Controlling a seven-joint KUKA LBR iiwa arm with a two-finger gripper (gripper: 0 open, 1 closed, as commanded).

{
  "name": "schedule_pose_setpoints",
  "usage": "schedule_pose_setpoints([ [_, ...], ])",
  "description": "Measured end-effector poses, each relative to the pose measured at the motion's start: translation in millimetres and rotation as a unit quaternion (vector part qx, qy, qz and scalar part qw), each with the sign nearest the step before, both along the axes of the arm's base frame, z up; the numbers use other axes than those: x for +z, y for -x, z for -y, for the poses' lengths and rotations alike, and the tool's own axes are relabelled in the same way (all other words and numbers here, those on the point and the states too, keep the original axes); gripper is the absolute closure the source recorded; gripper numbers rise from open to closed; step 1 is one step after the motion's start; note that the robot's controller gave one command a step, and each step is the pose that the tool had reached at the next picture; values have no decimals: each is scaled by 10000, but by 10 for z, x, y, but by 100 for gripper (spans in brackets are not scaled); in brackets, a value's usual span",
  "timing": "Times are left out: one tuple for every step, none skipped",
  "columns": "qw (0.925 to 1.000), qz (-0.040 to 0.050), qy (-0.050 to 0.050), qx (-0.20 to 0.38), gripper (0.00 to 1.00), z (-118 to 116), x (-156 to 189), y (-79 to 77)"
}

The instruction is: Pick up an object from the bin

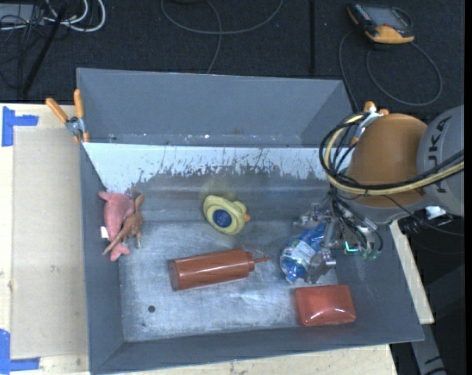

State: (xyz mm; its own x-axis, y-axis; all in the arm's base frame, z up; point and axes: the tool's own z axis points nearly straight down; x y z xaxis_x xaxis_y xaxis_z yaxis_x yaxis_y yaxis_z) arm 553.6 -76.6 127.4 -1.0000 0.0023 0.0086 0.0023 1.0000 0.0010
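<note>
Grey metal bin (220,116): floor scuffed and patchy, w/ whitish streaks running down the lit back wall and 1 small dark spot near the front-left. Around the bin is dark floor (298,45) w/ loose cables (86,6) and an orange-and-black handheld unit (380,22) at top right.

The arm enters from the right, its orange cover (384,158) above the bin's right wall. The pincer (323,248) is low in the right part of the bin, right at a crumpled blue-and-clear plastic item (297,262). Can't tell if it's spread, pressed together, or pinching that item.

A red pad (324,304) lies just in front of it, apart. A red-brown squeeze bottle (212,269) lies on its side at centre, nozzle twd the plastic item. A yellow-and-blue toy (223,213) sits behind it. A pink toy (115,208) and a brown dino (130,229) lie together at the left wall.
</note>
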Motion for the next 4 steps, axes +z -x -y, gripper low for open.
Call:
schedule_pose_setpoints([
  [10000, 43, 0, 27, 100, -11, 49, -27],
  [10000, 43, 0, 27, 100, -11, 49, -27],
  [10000, 42, -1, 36, 100, -9, 53, -27],
  [9924, 132, 1, 1220, 100, 80, -288, 98],
])
